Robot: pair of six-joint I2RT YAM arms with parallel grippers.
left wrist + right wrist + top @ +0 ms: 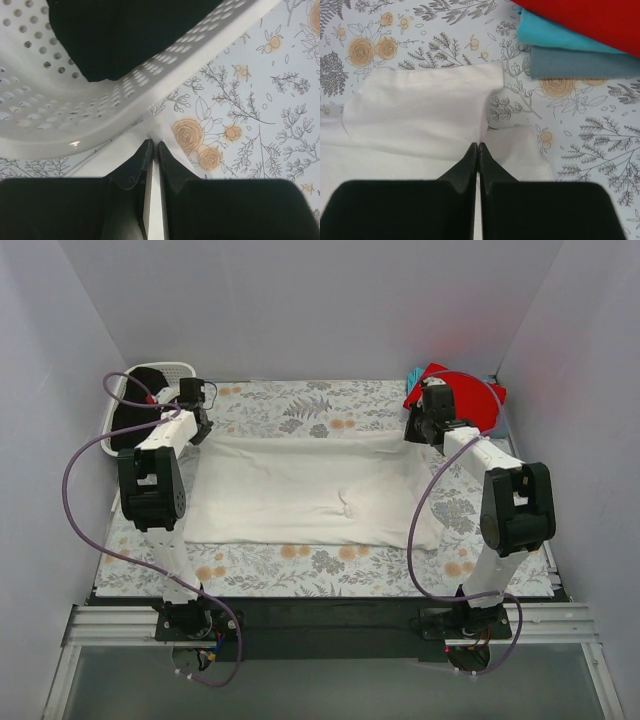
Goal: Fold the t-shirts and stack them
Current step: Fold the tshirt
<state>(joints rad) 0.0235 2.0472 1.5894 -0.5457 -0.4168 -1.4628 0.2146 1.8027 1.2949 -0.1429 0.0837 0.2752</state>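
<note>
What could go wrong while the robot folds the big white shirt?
The left gripper and right gripper each pinch only a thin bit of the white t-shirt, so it might slip out when lifted. The left gripper is right beside the basket and could bump it. The right gripper is near the stack with the red t-shirt and might knock it askew.

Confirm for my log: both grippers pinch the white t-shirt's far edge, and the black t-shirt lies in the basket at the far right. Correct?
No. The basket holding the black t-shirt stands at the far left, as the top external view shows. The left gripper and right gripper do pinch the far edge of the white t-shirt.
</note>
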